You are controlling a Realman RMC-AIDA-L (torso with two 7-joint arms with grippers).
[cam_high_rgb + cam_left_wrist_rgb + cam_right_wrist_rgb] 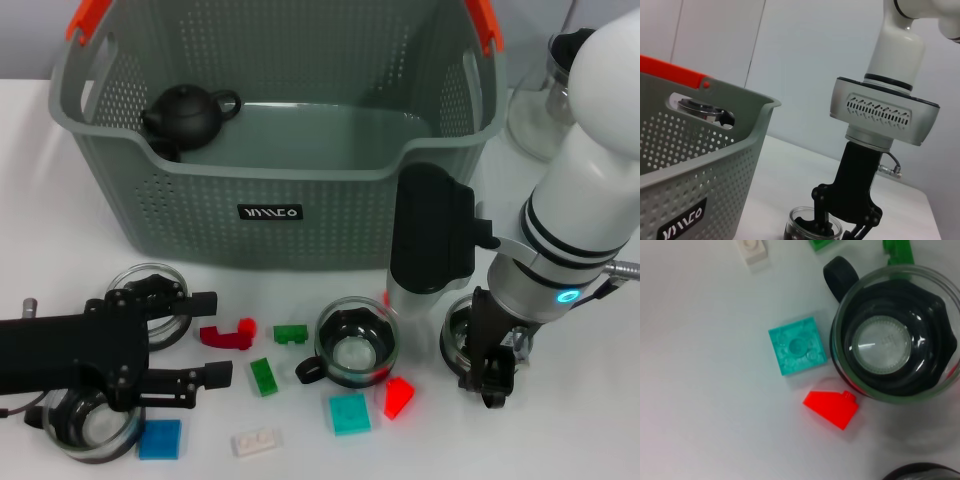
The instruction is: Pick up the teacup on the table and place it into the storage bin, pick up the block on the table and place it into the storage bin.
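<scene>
I see the storage bin [300,190] at the back of the table [40,200], its long axis running left to right, orange-red handle tips up top. A small black label [270,212] on its front wall carries white lettering I can't read for certain. A black teapot [185,112] sits inside at the bin's left end, spout pointing left.

In front of the bin, a glass teacup [355,345] stands upright, mouth up, black handle pointing toward my left. My right gripper [490,375] is down at another teacup [470,335] just right of it, fingers reaching into or around its rim; I cannot tell how firmly they hold.

A teal block [797,346] and a red wedge block [832,407] lie just beside the middle cup, apart from the right gripper.

My left gripper [215,335] is raised at the table's left with its fingers spread wide, a red block [228,333] on the table below, untouched.
</scene>
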